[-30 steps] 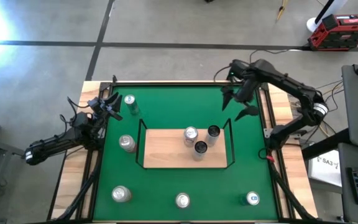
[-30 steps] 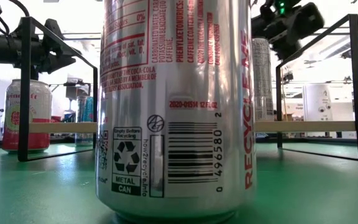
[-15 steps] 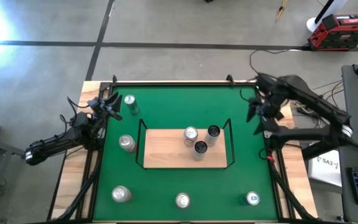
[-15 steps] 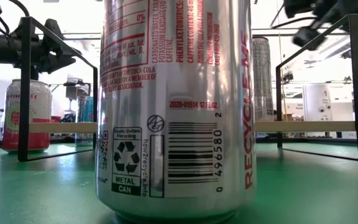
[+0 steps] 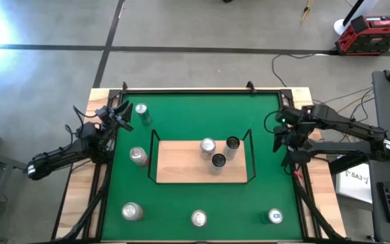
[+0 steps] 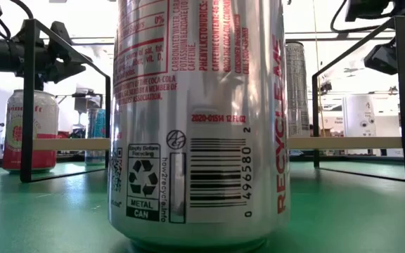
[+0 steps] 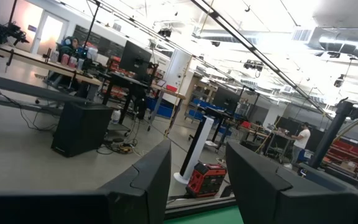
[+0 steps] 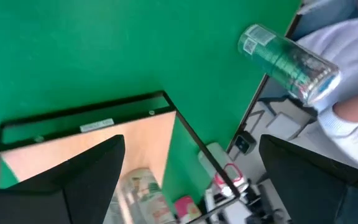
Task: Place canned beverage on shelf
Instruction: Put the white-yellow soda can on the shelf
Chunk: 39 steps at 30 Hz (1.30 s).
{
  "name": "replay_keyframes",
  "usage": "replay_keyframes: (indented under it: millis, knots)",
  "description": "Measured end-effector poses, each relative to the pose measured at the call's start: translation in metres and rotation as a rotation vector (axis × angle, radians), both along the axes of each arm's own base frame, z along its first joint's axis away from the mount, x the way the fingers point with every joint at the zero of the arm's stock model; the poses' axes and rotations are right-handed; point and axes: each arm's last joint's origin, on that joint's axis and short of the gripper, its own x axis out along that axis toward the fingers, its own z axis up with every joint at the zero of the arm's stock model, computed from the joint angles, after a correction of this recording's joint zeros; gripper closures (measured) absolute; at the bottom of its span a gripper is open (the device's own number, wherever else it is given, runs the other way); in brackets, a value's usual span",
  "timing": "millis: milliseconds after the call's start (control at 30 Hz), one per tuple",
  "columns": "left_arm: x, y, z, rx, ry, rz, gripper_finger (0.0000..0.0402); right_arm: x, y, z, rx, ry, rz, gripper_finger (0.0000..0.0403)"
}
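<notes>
Holding my right claw (image 5: 281, 133) open above the desk's (image 5: 181, 115) edge; shelf (image 5: 181, 166) with three cans (image 5: 217, 154) lies well apart; left claw (image 5: 122, 114) partly open.

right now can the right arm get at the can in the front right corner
Probably yes. The right gripper hangs open over the table's right edge, the can stands alone on the green table, and nothing lies between them.

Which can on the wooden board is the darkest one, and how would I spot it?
Find the light-wood shelf in the middle of the green table. Three cans cluster at its right end. The darkest can stands nearest the right rail, farthest back; one neighbour has a brighter silver lid, the other a dark top too.
</notes>
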Motion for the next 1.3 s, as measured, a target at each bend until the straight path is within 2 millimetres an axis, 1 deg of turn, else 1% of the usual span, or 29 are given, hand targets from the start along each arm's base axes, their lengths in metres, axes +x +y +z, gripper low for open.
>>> replay_keyframes:
  millis: [167, 333, 467, 533, 733, 867, 1000, 1100, 1200, 1300]
  knots:
    - [0.000, 0.000, 0.000, 0.000, 0.000, 0.000, 0.0264, 0.016, 0.005, -0.017, 0.017, 0.005, 0.031, 0.0039]
    - [0.000, 0.000, 0.000, 0.000, 0.000, 0.000, 0.0264, 0.031, 0.013, -0.024, 0.013, 0.007, 0.039, 0.0039]
    - [0.000, 0.000, 0.000, 0.000, 0.000, 0.000, 0.0264, 0.038, 0.022, -0.026, 0.024, 0.031, 0.061, 0.0039]
    - [0.000, 0.000, 0.000, 0.000, 0.000, 0.000, 0.0264, 0.040, 0.028, -0.026, 0.023, 0.049, 0.045, 0.0039]
    - [0.000, 0.000, 0.000, 0.000, 0.000, 0.000, 0.0264, 0.044, 0.040, -0.024, -0.083, -0.003, 0.075, 0.0039]
    - [0.000, 0.000, 0.000, 0.000, 0.000, 0.000, 0.0264, 0.047, 0.047, -0.023, -0.087, -0.043, 0.121, 0.0039]
    - [0.000, 0.000, 0.000, 0.000, 0.000, 0.000, 0.0264, 0.043, 0.054, -0.022, -0.110, -0.056, 0.165, 0.0039]
    - [0.000, 0.000, 0.000, 0.000, -0.001, 0.000, 0.0264, 0.036, 0.056, -0.020, -0.185, -0.098, 0.205, 0.0039]
    - [0.000, 0.000, 0.000, 0.000, 0.000, 0.000, 0.0264, 0.026, 0.054, -0.015, -0.324, -0.204, 0.292, 0.0039]
    - [0.000, 0.000, 0.000, 0.000, 0.000, 0.000, 0.0264, 0.011, 0.047, -0.009, -0.555, -0.359, 0.438, 0.0039]
